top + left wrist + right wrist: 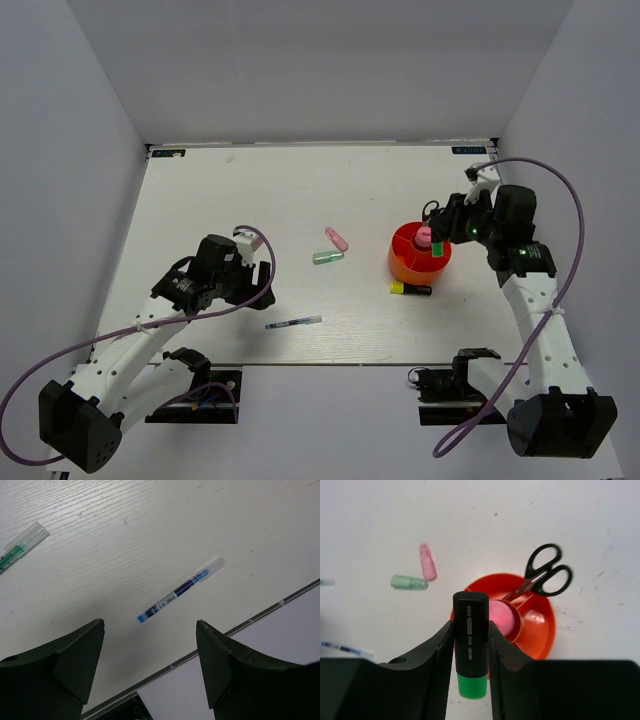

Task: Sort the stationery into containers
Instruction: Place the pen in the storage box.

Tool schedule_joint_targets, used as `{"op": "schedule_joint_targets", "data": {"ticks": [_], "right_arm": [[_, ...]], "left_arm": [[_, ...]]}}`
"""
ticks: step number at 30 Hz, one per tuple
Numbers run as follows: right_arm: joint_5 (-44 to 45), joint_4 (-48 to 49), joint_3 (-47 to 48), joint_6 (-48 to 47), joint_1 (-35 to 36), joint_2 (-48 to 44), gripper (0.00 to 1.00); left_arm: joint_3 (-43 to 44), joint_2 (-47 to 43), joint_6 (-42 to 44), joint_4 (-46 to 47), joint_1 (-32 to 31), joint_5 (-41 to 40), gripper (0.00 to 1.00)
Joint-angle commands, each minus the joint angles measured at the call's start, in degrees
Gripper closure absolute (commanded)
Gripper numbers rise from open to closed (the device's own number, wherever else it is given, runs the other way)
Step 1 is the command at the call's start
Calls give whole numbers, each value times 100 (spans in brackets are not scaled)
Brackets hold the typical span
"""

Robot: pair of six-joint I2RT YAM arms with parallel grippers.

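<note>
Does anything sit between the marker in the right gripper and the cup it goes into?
Nothing visible does. The right gripper holds the green-black marker over the orange cup. Inside, the pink tube and scissors take up room, but one section shows bare.

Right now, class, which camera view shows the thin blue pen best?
The left wrist view: the blue pen lies whole, close and sharp, with the print on its barrel visible. The top view shows the pen only as a tiny sliver; the right wrist view catches just a blurred stretch at its left edge.
</note>
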Motion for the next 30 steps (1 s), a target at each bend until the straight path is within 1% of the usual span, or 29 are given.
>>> {"op": "schedule_joint_targets", "data": {"ticks": [1,3,4,5,8,9,10,11,12,14,15,16,17,19,23,30], "right_arm": [[383,255,547,470,-119,-110,100],[516,228,688,278,-119,-84,100],[734,237,715,207,-119,-84,100],[989,271,724,67,-293,-58,100],[1368,517,470,-66,-347,-22,100],[1422,770,208,-66,-391,-14,100],[1440,851,92,-75,-383,4,100],[1431,1113,-31,-75,-382,4,100],[1457,1516,-406,-67,-400,13,100],[1449,1887,-751,30,-400,48,100],[1431,2315,-936,82,-417,179,100],[1370,2337,-1024,161,-426,223,100],[1265,2694,-1078,206,-435,302,100],[1168,2933,-1192,267,-435,408,100],[1439,3416,-1315,329,-435,549,100],[1299,3761,-1561,461,-444,681,100]], "left_arm": [[-59,-117,16,76,30,146,16],[-50,-100,33,93,30,154,16],[-42,-100,33,93,39,163,16],[-42,-91,25,93,39,163,16],[-50,-91,33,102,39,172,16],[-59,-126,25,93,39,155,16],[-50,-100,24,93,39,163,16],[-50,-82,24,93,39,163,16],[-50,-73,24,93,39,163,16],[-59,-56,42,102,39,181,16],[-59,-12,51,102,30,163,16],[-59,6,33,111,39,181,16],[-24,49,59,93,30,189,16],[-24,120,51,76,39,181,16],[-41,173,60,84,30,146,16],[-24,287,77,93,30,128,16]]}}
